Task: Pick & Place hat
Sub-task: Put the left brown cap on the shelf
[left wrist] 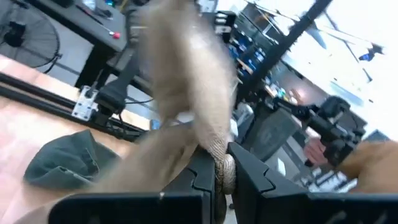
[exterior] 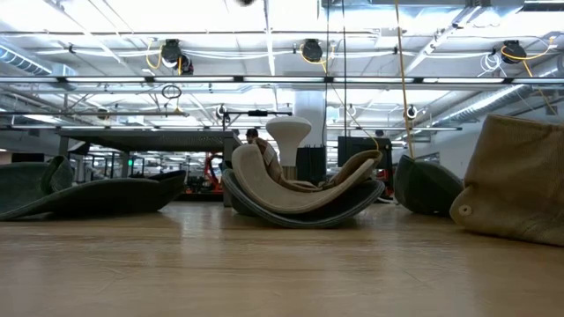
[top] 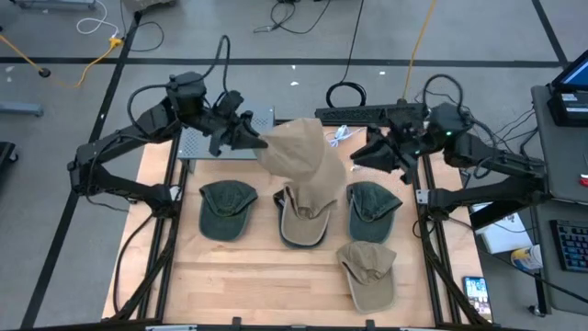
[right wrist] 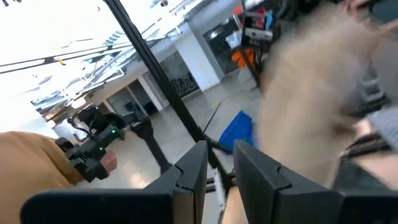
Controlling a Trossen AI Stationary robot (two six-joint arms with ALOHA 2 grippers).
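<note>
My left gripper (top: 250, 138) is shut on a tan hat (top: 303, 158), which it holds up over the middle of the table. The hat also shows in the left wrist view (left wrist: 186, 81). My right gripper (top: 369, 154) stands just right of that hat, open and empty (right wrist: 221, 171). Below the held hat, a tan hat lies in a dark green hat (top: 303, 222) on the table (exterior: 300, 192). A dark green hat (top: 227, 210) lies to its left and another one (top: 372, 210) to its right. One more tan hat (top: 367, 274) lies near the front. My left gripper pinches a seamed edge of the tan hat (left wrist: 225, 169) between its two fingers. The fingers come from the table's left. The hat spreads out beyond the fingers toward the right and is lifted clear of the hats below.
A grey metal plate (top: 197, 142) lies at the table's far left, under my left arm. Black frame rails (top: 165, 230) run along both sides of the table. Bare wood (top: 248, 285) lies at the near left.
</note>
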